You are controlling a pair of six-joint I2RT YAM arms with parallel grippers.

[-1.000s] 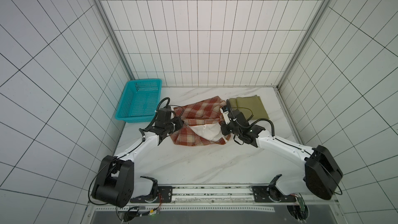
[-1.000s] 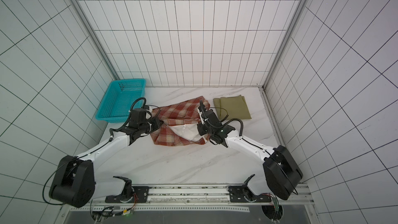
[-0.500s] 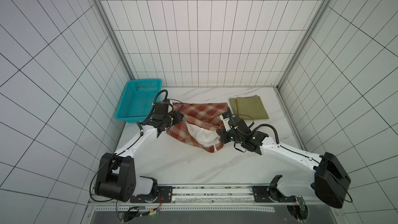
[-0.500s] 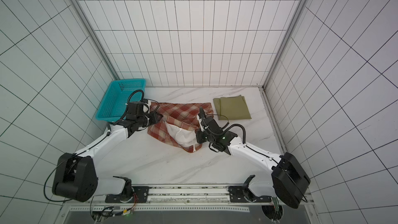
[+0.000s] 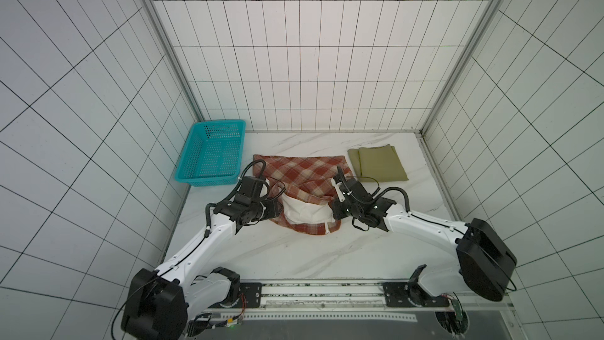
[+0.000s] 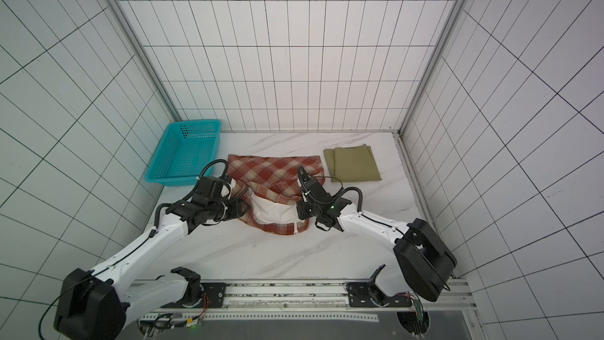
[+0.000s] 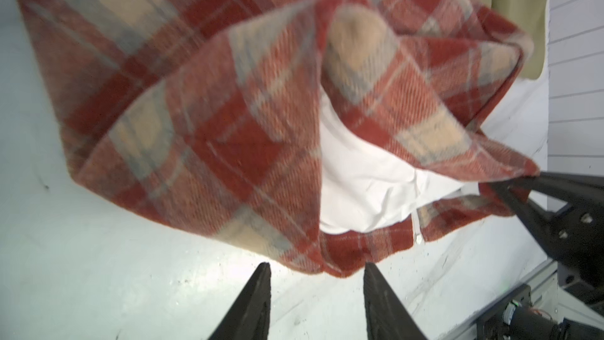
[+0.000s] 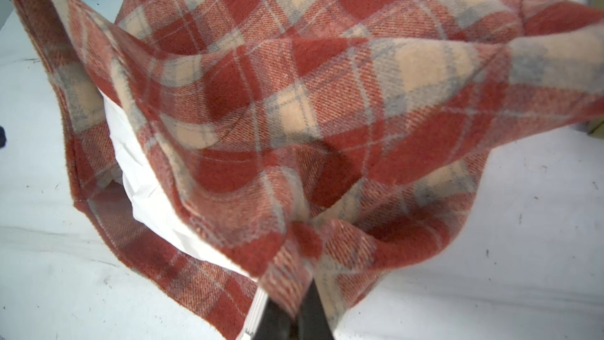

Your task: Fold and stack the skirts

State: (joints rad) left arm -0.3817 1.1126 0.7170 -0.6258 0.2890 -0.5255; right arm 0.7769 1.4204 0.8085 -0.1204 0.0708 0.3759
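Observation:
The red-and-cream plaid skirt lies crumpled mid-table, and its white lining shows at the near side. My left gripper is open, with bare table between its fingers, just short of the skirt's hem. Gathered plaid cloth sits pinched in my right gripper, which is shut on the skirt's right near edge. The olive-khaki skirt lies folded flat at the back right.
A teal perforated basket stands at the back left against the wall, close to the left arm. Bare marble table stretches in front of the skirts. Tiled walls close in three sides.
My left gripper has opened, let go of the plaid skirt and drawn back toward the front. The right gripper kept its hold and pulled its edge forward, baring more white lining.

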